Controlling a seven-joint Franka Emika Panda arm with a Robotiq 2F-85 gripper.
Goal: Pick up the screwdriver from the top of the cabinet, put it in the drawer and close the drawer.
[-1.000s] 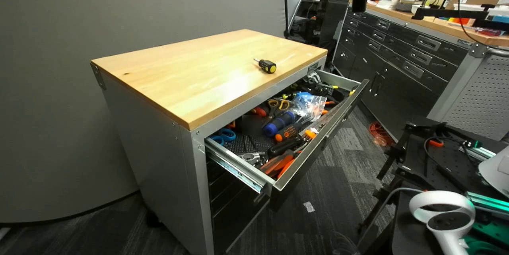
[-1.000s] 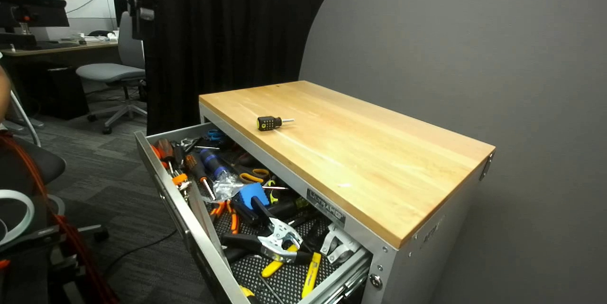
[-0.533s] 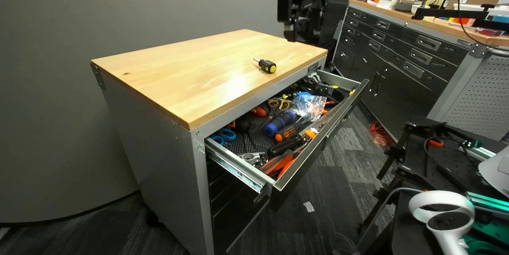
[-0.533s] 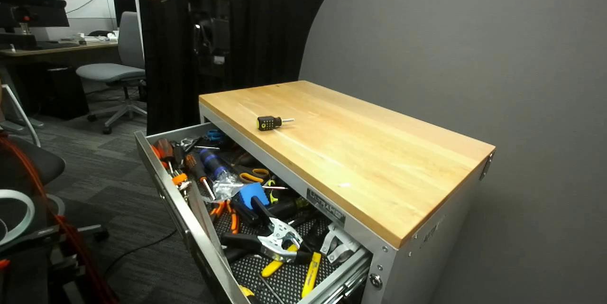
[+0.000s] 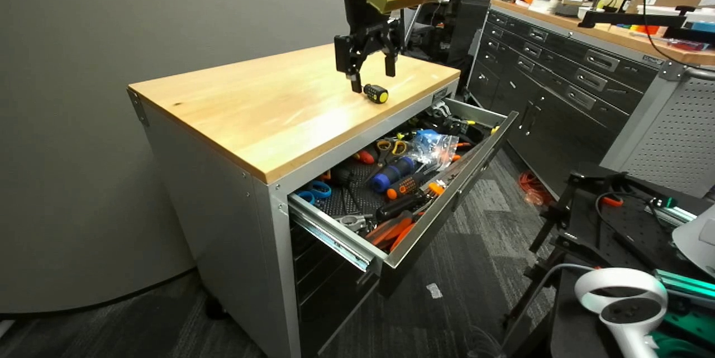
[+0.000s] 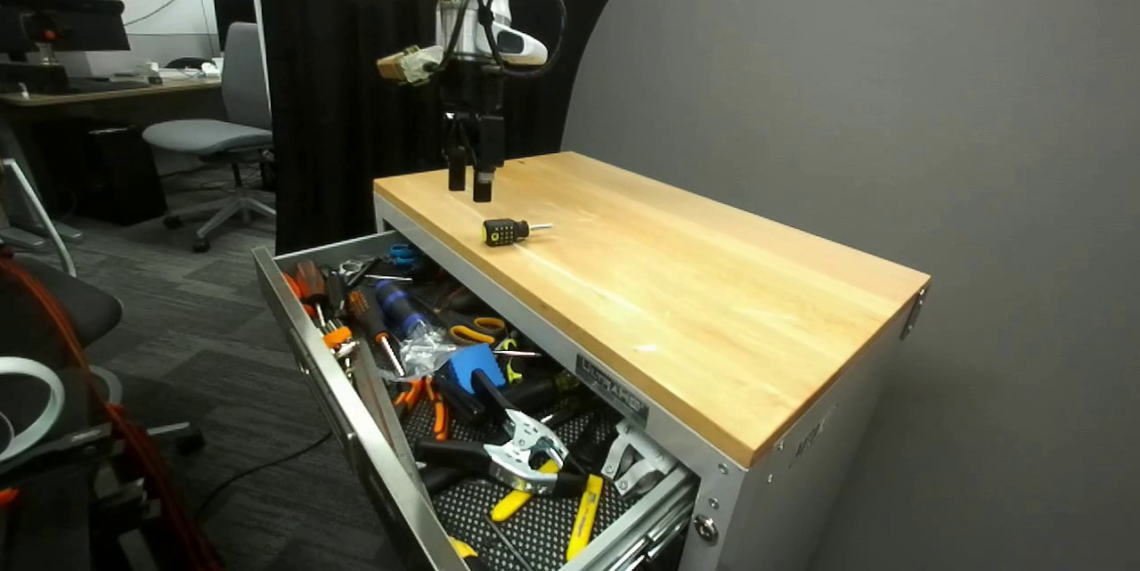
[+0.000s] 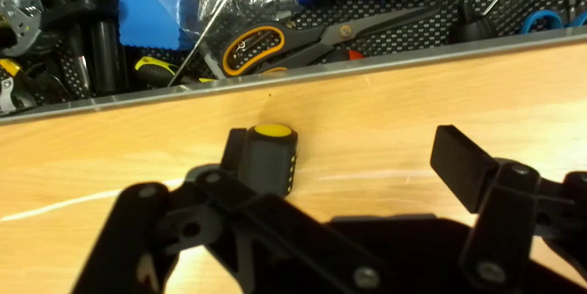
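The screwdriver (image 5: 376, 93), stubby and black with a yellow end, lies near the front edge of the cabinet's wooden top (image 5: 262, 101). It also shows in an exterior view (image 6: 505, 232), its shaft pointing away from the drawer. The drawer (image 5: 447, 195) is pulled out and full of tools; its front rim also shows in an exterior view (image 6: 356, 415). My gripper (image 5: 373, 79) is open and empty, pointing down above the screwdriver, apart from it (image 6: 469, 188). In the wrist view, the screwdriver handle (image 7: 270, 161) sits beside the left finger of the open gripper (image 7: 348, 156); its shaft is hidden.
Inside the drawer lie scissors (image 7: 254, 51), a blue-banded tool (image 5: 394, 172), a plastic bag (image 5: 435, 150) and a metal clamp (image 6: 530, 451). A curved grey partition (image 5: 251, 6) stands behind the cabinet. A long dark cabinet (image 5: 558, 67) stands farther off.
My gripper has come down over the cabinet top to just above the screwdriver, from high up near the frame's top edge. The screwdriver and the drawer have not moved.
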